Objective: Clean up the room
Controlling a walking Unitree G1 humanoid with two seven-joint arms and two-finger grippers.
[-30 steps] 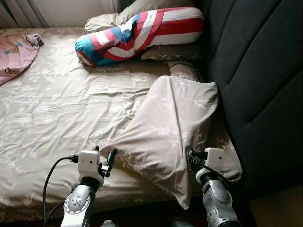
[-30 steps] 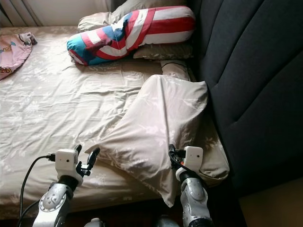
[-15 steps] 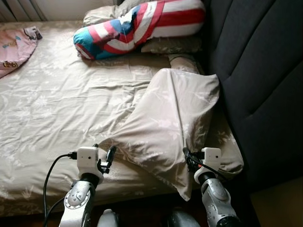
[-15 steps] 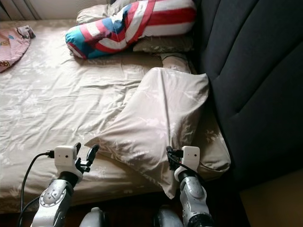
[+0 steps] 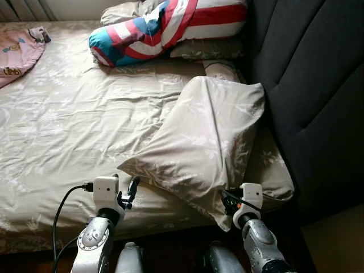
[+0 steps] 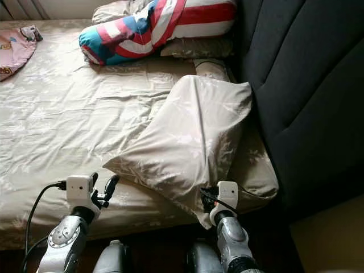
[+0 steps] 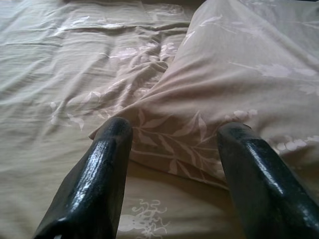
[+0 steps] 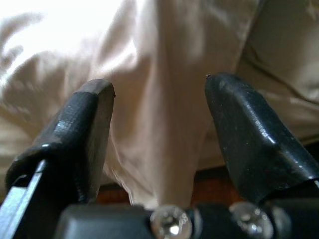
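Bed [image 5: 68, 114] — pillow [image 5: 205, 142] at its right edge, against the headboard [image 5: 307, 85]; bolster [image 5: 165, 25] on further pillows at the far end; cloth [image 5: 17, 51] far left — left hand [image 5: 126, 187] and right hand [image 5: 230, 202] at the near edge.

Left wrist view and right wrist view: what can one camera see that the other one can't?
The left wrist view has the wrinkled sheet spreading away, with a pillow corner lying on it between the open left hand fingers. The right wrist view has the pillow's hanging corner between the open right hand fingers, a second pillow beside it, and dark floor under the bed edge. Both share the beige pillow and two black fingers apart, gripping nothing.
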